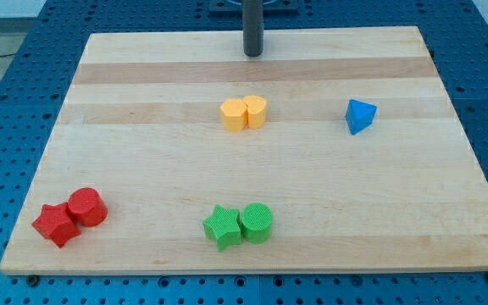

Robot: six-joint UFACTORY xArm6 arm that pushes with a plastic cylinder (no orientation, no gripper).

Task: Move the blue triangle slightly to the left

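The blue triangle (360,115) lies on the wooden board toward the view's right, in the upper half. My tip (252,53) stands near the view's top centre, well to the upper left of the blue triangle and apart from it. It touches no block.
A yellow hexagon (234,113) and a yellow heart (255,111) touch at the centre, below my tip. A green star (222,226) and a green cylinder (257,223) sit at the bottom centre. A red star (56,224) and a red cylinder (86,207) sit at the bottom left. The board's right edge (473,161) runs right of the triangle.
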